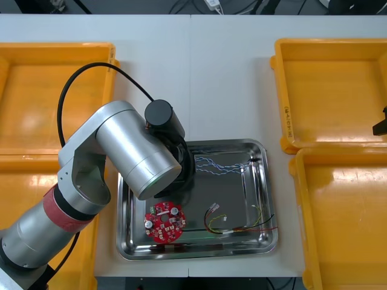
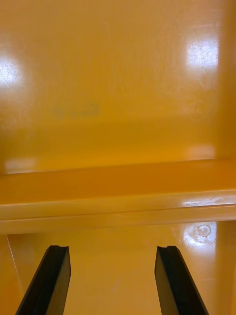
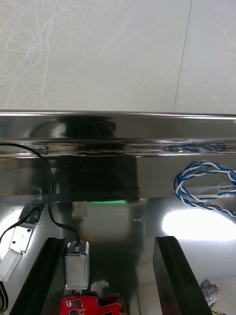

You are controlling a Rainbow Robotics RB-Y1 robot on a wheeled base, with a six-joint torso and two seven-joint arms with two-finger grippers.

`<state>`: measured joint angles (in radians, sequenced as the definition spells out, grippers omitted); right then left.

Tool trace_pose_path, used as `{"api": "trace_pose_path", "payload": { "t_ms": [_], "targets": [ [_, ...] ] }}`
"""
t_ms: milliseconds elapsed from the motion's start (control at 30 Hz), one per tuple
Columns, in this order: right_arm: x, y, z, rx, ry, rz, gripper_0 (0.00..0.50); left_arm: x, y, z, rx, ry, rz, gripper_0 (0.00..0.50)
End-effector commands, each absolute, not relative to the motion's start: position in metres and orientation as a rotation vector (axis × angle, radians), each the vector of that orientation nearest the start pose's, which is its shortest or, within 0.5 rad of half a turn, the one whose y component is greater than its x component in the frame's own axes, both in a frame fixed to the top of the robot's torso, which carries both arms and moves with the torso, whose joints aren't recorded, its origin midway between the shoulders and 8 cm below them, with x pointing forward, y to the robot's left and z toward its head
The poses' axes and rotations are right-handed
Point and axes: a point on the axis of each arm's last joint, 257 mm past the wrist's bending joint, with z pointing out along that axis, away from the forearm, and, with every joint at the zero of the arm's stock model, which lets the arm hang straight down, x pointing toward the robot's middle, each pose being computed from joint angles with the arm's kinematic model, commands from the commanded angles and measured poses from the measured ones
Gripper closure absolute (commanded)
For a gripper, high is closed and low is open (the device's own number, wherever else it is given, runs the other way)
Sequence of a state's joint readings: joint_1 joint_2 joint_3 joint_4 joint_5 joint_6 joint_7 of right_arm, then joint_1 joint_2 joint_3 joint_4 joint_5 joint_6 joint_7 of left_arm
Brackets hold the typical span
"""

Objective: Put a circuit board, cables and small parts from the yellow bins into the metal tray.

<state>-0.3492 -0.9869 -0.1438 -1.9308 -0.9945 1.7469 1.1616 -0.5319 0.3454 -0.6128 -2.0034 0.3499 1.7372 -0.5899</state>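
Left pincer [image 3: 110,241] (spread) over tray [image 3: 147,134], right [image 2: 112,248] over bin [image 2: 118,98]

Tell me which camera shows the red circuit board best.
Front view: the whole round circuit board lies in the near left corner of the metal tray. The left wrist view catches a sliver of its red edge between the open fingers of the left gripper. The right wrist view faces a yellow bin.

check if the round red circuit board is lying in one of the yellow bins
No, the circuit board lies in the metal tray, right by the open left tool.
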Motion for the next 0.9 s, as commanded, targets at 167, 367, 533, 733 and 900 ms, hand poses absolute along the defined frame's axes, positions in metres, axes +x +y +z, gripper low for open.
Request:
{"api": "trace_pose_path", "payload": {
  "t_ms": [167,367,533,733,900],
  "targets": [
    [0.4307,-0.3961,-0.1202,0.163,2.634,0.021,0.0,0.409,0.0503,-0.2494,-0.145,2.634,-0.235,0.0],
    [0.4307,-0.3961,-0.1202,0.163,2.634,0.021,0.0,0.4103,0.0481,-0.2483,-0.144,2.628,-0.247,0.0],
    [0.4307,-0.3961,-0.1202,0.163,2.634,0.021,0.0,0.412,0.0474,-0.2469,-0.141,2.619,-0.252,0.0],
    [0.4307,-0.3961,-0.1202,0.163,2.634,0.021,0.0,0.4126,0.048,-0.2477,-0.137,2.619,-0.253,0.0],
    [0.4307,-0.3961,-0.1202,0.163,2.634,0.021,0.0,0.4121,0.0514,-0.2496,-0.137,2.623,-0.243,0.0]
  ]
}}
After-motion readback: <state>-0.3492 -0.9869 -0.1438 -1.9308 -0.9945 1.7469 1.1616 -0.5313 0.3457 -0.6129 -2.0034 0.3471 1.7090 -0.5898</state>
